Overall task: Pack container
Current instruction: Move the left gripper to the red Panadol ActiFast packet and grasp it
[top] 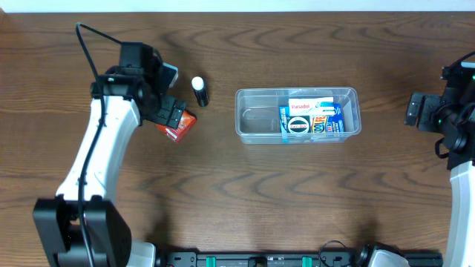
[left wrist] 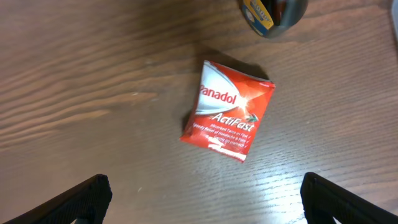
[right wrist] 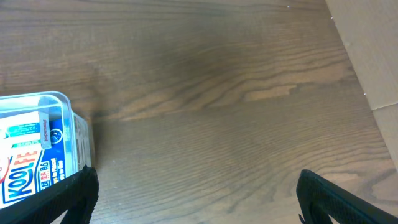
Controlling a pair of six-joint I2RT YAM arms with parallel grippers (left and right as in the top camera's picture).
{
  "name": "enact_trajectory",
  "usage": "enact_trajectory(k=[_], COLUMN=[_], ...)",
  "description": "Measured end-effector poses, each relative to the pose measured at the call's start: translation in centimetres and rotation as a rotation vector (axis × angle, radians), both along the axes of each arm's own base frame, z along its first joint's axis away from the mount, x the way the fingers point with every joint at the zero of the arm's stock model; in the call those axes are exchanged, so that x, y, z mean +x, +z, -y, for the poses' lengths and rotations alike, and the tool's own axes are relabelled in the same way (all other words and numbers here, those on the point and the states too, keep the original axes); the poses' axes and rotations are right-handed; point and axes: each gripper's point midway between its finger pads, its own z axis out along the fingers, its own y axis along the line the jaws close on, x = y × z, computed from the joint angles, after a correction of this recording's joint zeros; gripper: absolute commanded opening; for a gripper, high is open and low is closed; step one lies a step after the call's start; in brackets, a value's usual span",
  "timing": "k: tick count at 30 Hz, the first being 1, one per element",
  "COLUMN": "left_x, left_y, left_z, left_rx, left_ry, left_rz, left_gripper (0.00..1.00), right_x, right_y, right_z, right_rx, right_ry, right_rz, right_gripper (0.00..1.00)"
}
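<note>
The container (top: 256, 126), a clear shallow plastic tub, is sitting on the counter (top: 245, 200) right of centre, between the two arms and well apart from both. It is already holding at least two items, grouped in its right half: one white Panadol box (top: 312, 104) and one blue box lettered "KOOL" (top: 326, 122). Whether the round black mark on the blue box is a separate item cannot be told. The left half of the tub is showing bare floor, which is probably leaving room for the remaining goods. Two items are lying outside on the counter: one red Panadol ActiFast pack (left wrist: 229, 111) and one small dark bottle with a white cap (top: 200, 91), near each other and well to the left of the tub. The left gripper (left wrist: 205, 205) is hovering directly above the red pack with its jaws spread wide and holding nothing, apparently positioned to straddle the pack for a pick. The pack is lying skewed to the jaw line, so the wrist may need turning before closing. The right gripper (right wrist: 199, 205) is waiting beyond the right end of the tub, jaws also spread wide and empty, likely keeping clear of the left arm's path.
</note>
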Motion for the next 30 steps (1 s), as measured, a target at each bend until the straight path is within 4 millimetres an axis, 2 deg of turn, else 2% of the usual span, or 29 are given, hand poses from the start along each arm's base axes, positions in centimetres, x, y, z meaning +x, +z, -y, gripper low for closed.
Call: enact_trajectory(k=[6,18,30], left_x=[0.2,0.3,1.2], left_y=[-2.4,-7.5,-9.1], left_z=[-0.6,0.2,1.3], left_rx=[-0.097,-0.140,-0.129], left_ry=[-0.019,-0.049,-0.116], left_rz=[-0.065,-0.183,-0.176], left_gripper=[0.98,0.97,0.98], right_x=[0.0,0.0,0.0], right_y=[0.0,0.0,0.0], right_z=[0.0,0.0,0.0], right_rx=[0.000,0.000,0.000], right_ry=[0.000,0.000,0.000], right_rz=[0.000,0.000,0.000], right_gripper=[0.99,0.99,0.99])
